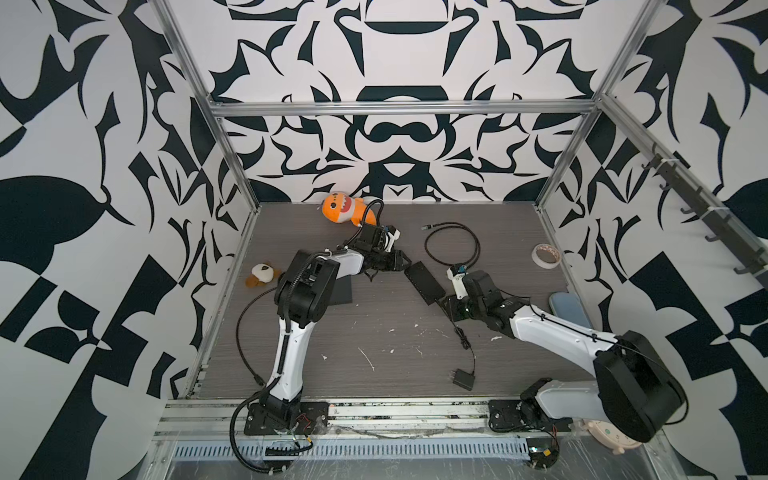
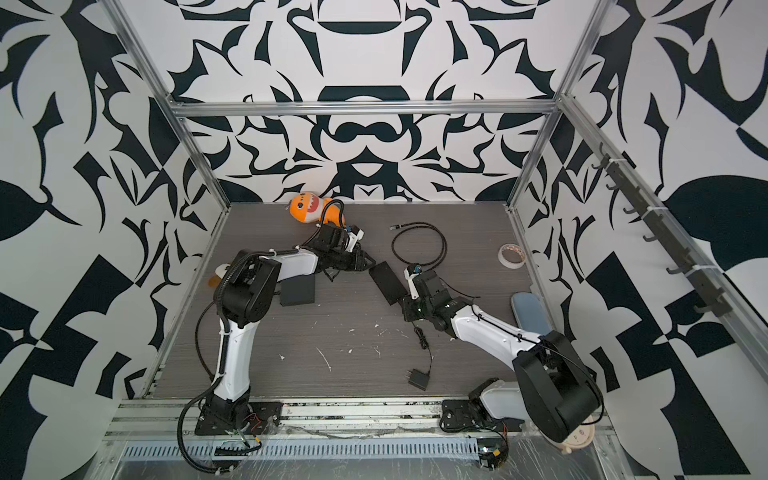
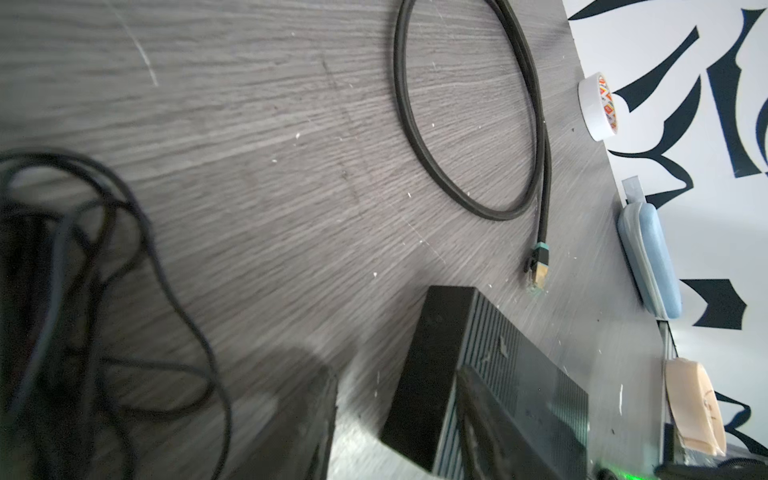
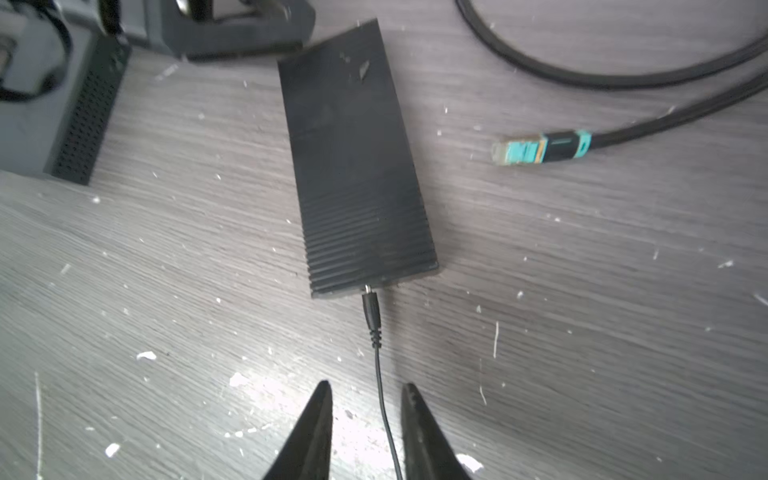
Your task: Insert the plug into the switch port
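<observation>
The switch [image 1: 424, 282] [image 2: 388, 280] is a flat black ribbed box lying on the table's middle. A black barrel plug [image 4: 371, 309] sits in the port at its near end, and its thin wire [image 4: 380, 395] runs back between the fingers of my right gripper [image 4: 366, 384] [image 1: 446, 305], which is open and not touching it. My left gripper [image 1: 401, 266] [image 3: 397, 374] is open at the switch's [image 3: 519, 353] far end. One of its fingers [image 3: 490, 415] lies against the switch, and bare table shows beside the other.
The wire leads to a black power adapter [image 1: 462, 379]. A coiled black cable [image 1: 453, 245] with a teal plug [image 4: 536, 147] lies right of the switch. Also here: a tape roll [image 1: 546, 256], a blue case [image 1: 569, 309], an orange plush [image 1: 343, 208], a brown plush [image 1: 264, 274] and a dark box [image 1: 340, 291].
</observation>
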Controlling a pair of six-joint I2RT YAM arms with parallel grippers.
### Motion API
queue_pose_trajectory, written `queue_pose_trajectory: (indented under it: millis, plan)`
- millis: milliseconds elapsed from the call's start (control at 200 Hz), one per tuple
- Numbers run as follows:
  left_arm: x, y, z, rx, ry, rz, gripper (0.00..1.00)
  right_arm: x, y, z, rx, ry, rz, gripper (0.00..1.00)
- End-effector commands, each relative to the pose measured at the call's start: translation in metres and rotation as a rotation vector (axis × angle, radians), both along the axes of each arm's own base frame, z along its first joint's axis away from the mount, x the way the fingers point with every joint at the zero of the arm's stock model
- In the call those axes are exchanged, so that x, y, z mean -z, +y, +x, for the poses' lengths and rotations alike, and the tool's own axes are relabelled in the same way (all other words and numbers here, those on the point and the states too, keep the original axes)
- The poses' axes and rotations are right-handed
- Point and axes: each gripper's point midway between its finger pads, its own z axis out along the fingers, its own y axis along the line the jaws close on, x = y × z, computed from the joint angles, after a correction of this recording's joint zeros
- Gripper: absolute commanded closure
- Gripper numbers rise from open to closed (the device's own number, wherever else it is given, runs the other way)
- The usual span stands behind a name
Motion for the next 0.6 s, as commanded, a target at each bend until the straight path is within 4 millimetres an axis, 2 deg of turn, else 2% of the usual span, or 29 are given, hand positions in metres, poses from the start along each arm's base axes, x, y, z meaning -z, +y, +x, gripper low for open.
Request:
queue_pose_trajectory:
  millis: [0,220,370,595]
  plan:
    - [0.012,0.008,0.000,-0.039,0.042,0.037,0.50,0.012,-0.005,0.004,-0.022,0.017,-0.080,0.69]
    - [0.011,0.004,0.003,-0.027,0.040,0.034,0.50,0.021,0.002,0.022,-0.032,-0.001,-0.098,0.70]
    - [0.015,0.001,0.005,-0.017,0.044,0.034,0.50,0.026,0.007,0.027,-0.039,-0.007,-0.089,0.74]
    - [0.017,-0.010,-0.001,0.039,0.044,0.033,0.51,0.031,0.005,0.029,-0.038,-0.016,-0.110,0.86]
